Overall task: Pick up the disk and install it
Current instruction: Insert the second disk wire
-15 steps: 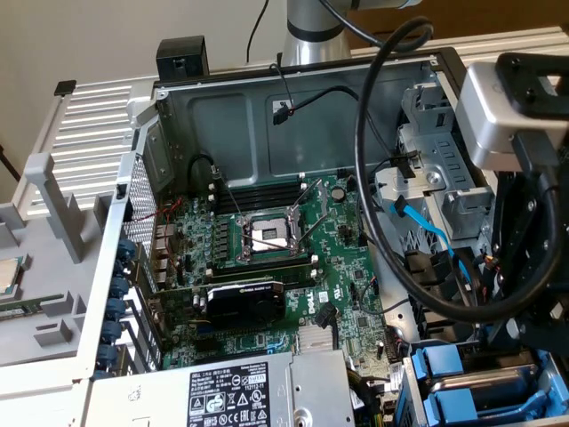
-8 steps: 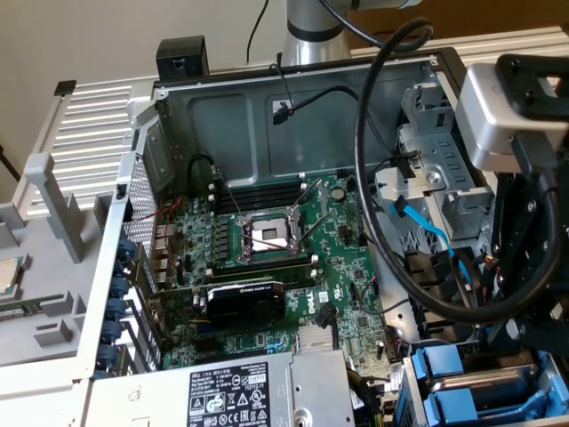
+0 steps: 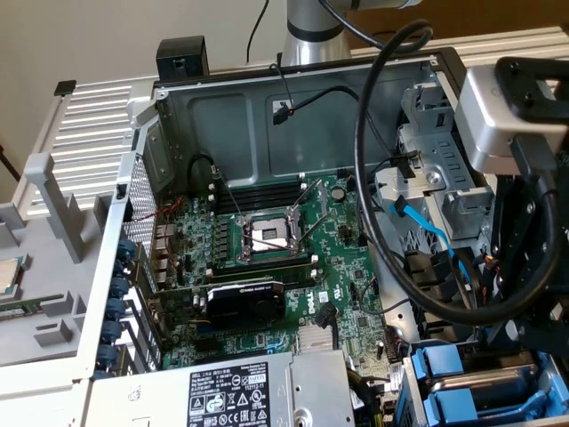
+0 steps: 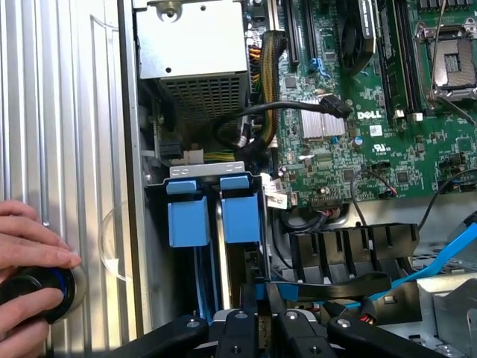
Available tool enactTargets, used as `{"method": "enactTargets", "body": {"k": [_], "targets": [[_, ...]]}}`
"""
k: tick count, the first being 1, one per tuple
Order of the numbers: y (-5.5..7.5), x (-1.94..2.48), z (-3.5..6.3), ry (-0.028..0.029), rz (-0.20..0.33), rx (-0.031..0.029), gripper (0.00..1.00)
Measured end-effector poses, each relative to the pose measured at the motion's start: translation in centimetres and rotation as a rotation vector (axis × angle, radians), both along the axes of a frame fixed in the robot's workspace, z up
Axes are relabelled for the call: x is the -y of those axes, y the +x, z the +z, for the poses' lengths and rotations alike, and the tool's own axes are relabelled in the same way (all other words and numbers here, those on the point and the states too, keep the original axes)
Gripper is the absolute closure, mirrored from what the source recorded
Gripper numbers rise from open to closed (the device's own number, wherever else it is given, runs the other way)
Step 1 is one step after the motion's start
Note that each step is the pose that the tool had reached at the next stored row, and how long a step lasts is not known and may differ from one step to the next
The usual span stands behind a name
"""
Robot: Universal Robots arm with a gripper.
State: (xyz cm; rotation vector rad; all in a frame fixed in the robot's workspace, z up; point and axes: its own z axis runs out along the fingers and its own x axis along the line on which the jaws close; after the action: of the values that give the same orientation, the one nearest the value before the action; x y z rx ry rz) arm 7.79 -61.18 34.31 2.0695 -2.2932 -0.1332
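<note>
The disk point(image 3: 483, 390) sits at the lower right corner of the open computer case, a grey slab between bright blue rails point(image 3: 442, 369), standing in the drive bay. My gripper point(image 3: 514, 342) hangs right over it. In the wrist view my gripper point(image 4: 258, 309) has its black fingers point(image 4: 237, 328) drawn close together on a thin blue-edged piece of the disk point(image 4: 261, 283). Two blue rail tabs point(image 4: 186, 220) stand just beyond, inside the bay. What lies lower between the fingers is hidden.
A person's hand point(image 4: 26, 239) rests on a black knob with a blue ring point(image 4: 33, 294) outside the case wall. Around the bay lie the grey power supply point(image 3: 258, 391), the green motherboard point(image 3: 347, 267), a blue cable point(image 4: 447, 253) and a black cable loop point(image 3: 363, 178).
</note>
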Motion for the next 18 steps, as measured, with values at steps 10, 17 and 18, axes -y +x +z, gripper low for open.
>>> {"method": "enactTargets", "body": {"k": [10, 17, 18], "targets": [[0.11, 0.0, -0.11, -0.0002, 0.0, 0.0, 0.84], [0.08, 0.0, -0.18, -0.0003, 0.0, 0.0, 0.84], [0.08, -0.01, -0.2, -0.0002, 0.0, 0.0, 0.84]]}}
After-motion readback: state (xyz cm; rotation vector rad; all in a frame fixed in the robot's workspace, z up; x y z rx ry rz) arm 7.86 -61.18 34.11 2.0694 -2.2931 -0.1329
